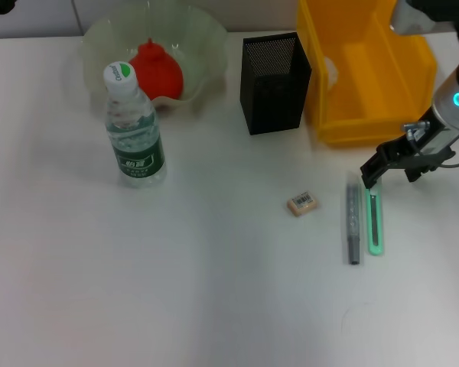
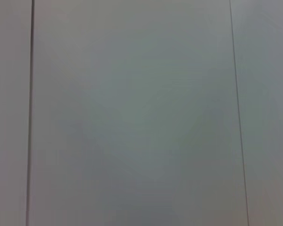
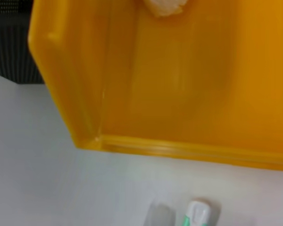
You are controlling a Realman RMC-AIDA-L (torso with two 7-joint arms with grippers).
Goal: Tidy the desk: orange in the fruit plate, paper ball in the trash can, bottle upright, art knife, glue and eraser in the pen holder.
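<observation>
Above the far ends of the green art knife (image 1: 375,222) and grey glue (image 1: 353,227), the right hand (image 1: 369,177) is being held angled downward, fingers released. Its arm is being cut off at the edge. Beside them, the eraser (image 1: 302,203) is lying on the bench (image 1: 214,290), near the yellow trash can (image 1: 367,69).
</observation>
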